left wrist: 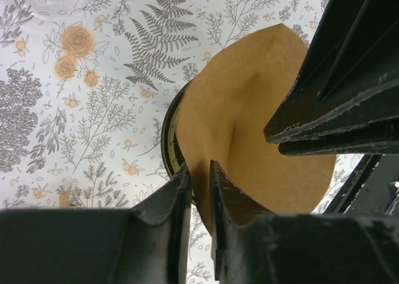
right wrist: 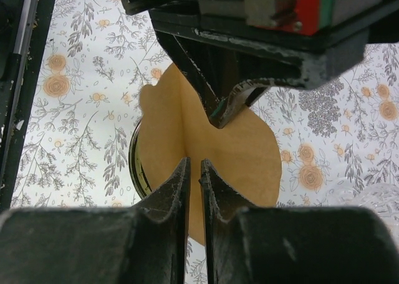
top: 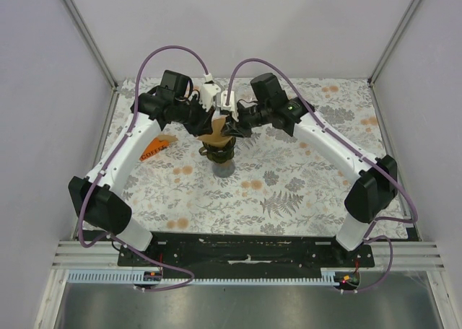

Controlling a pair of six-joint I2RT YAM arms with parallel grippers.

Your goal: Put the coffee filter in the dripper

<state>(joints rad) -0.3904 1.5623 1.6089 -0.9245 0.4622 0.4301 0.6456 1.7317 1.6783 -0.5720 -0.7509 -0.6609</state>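
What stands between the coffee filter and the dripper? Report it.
Nothing visible does. The coffee filter hangs directly over the dripper and covers most of its rim, with no other object between them. Only the left gripper and the right gripper are at the filter's edges, on its upper side.

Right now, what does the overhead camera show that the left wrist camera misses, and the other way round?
Only the overhead view: the left arm and right arm whole, from base to wrist, and an orange packet lying beside the left arm. Only the left wrist view: the left fingers close up, with the filter's edge in the narrow gap between them, and the dark rim of the dripper peeking out beneath. Both: the brown coffee filter over the dripper, on the flowered tablecloth.
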